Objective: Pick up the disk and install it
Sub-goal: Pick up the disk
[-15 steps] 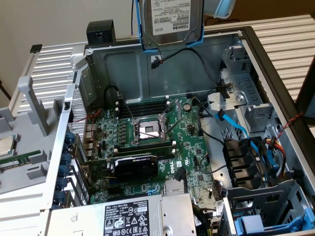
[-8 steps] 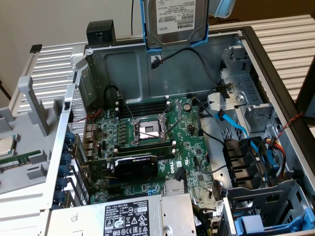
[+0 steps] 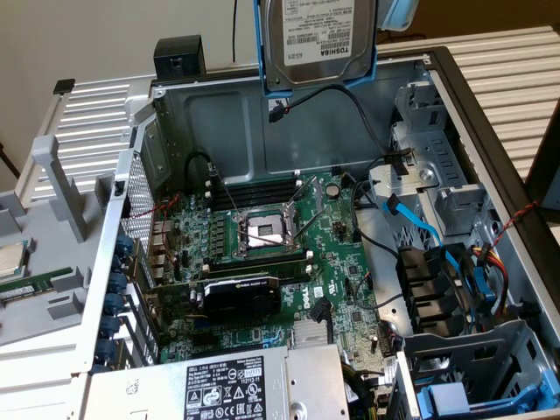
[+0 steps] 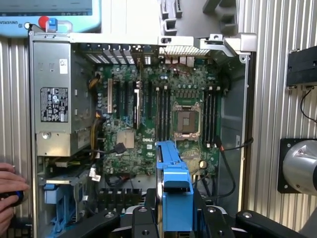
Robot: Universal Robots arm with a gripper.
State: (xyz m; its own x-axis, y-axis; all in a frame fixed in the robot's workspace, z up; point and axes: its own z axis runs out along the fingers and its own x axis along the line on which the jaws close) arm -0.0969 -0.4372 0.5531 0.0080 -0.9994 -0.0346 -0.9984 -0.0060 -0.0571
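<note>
The disk (image 3: 319, 39), a silver-grey drive with a white Toshiba label in a blue plastic rail frame, hangs on edge above the back wall of the open computer case (image 3: 490, 131). In the wrist view the blue rail of the disk (image 4: 173, 173) stands up between the black fingers (image 4: 143, 218) of my gripper (image 4: 176, 218), which is shut on it. Far below it lies the motherboard (image 4: 148, 124) with its bare processor socket (image 4: 187, 120).
Another blue-railed drive tray (image 3: 455, 398) sits in the bay at the exterior view's lower right, beside blue and black cables (image 3: 411, 223). A power supply (image 3: 227, 389) and graphics card (image 3: 241, 297) fill the near side. A processor chip (image 3: 10, 258) lies outside the case. A person's hand (image 4: 7, 198) rests beside the case.
</note>
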